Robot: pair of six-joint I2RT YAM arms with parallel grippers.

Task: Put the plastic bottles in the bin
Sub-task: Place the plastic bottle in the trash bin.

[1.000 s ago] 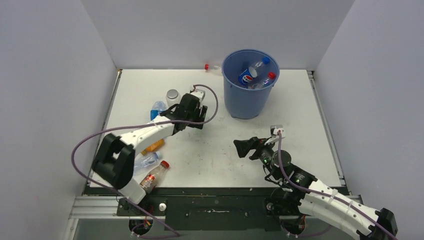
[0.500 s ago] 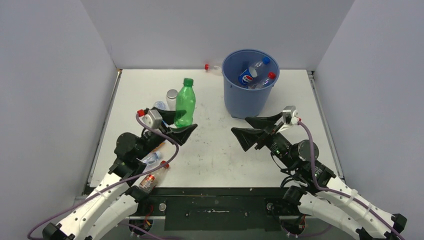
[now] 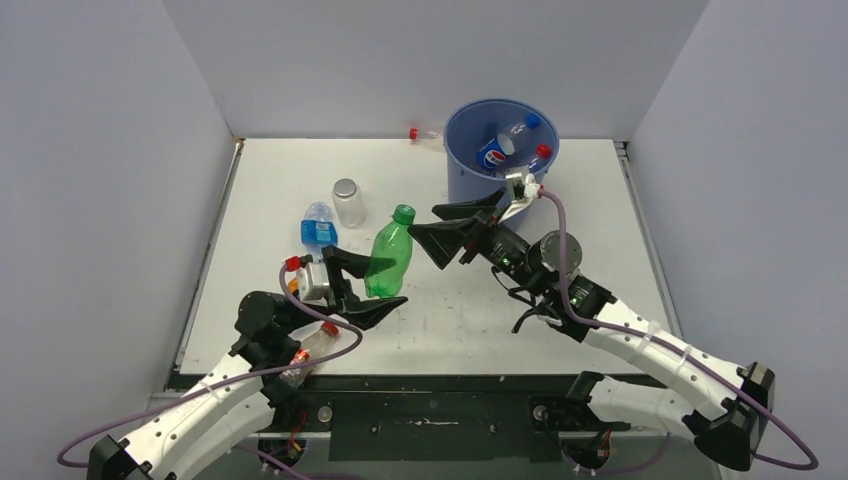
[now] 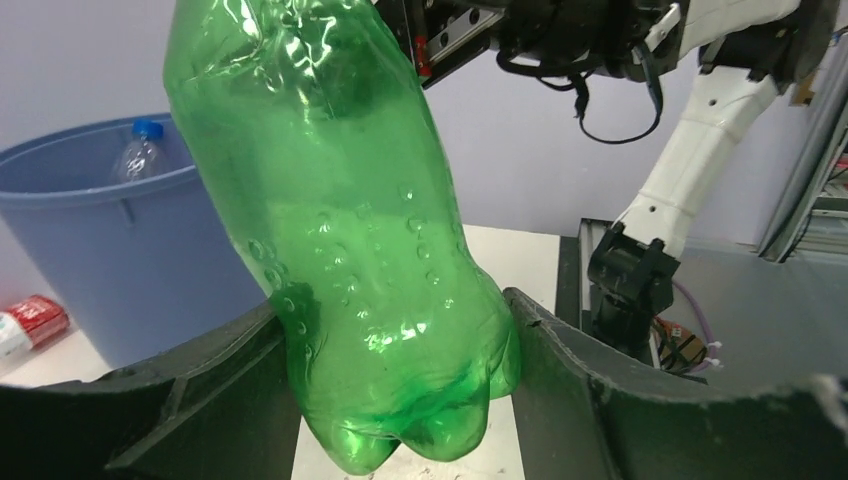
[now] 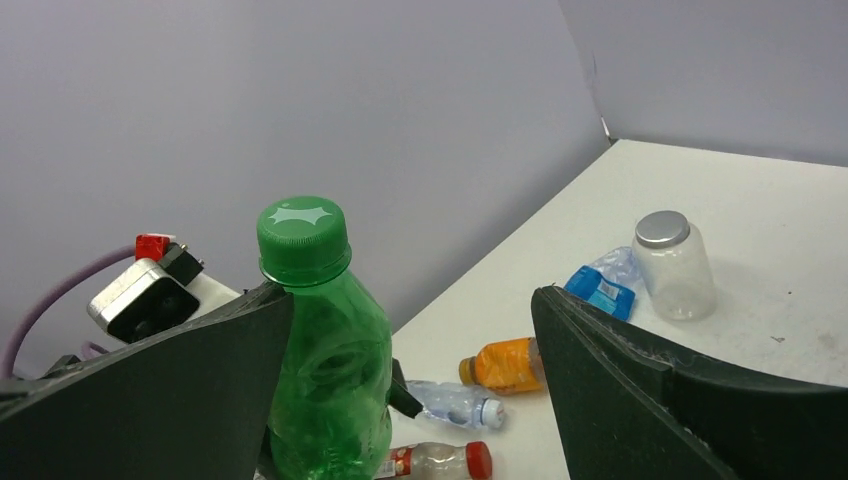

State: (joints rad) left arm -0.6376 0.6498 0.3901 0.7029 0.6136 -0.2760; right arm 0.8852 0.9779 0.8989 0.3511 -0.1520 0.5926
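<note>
My left gripper [image 3: 366, 290] is shut on the base of a green bottle [image 3: 390, 262] and holds it upright above the table; the bottle fills the left wrist view [image 4: 350, 230] between the jaws [image 4: 400, 400]. My right gripper [image 3: 425, 222] is open, with its jaws near the bottle's neck but not yet around it. In the right wrist view the green bottle [image 5: 322, 350] stands just beyond the left finger, not yet inside the gap [image 5: 412, 300]. The blue bin [image 3: 455, 160] stands at the back and holds three bottles, one Pepsi-labelled [image 3: 492, 153].
A clear jar with a silver lid [image 3: 348, 201] and a crushed blue-labelled bottle [image 3: 318, 229] lie at the left. An orange bottle [image 5: 505, 365], a clear white-capped bottle [image 5: 455, 405] and a red-capped bottle [image 5: 440, 460] lie near the left arm. A red-capped bottle [image 3: 424, 134] lies to the left of the bin.
My left gripper lifted the green bottle and carried it nearer and to the right. My right gripper swung left and up until its open jaws were near the bottle's neck.
</note>
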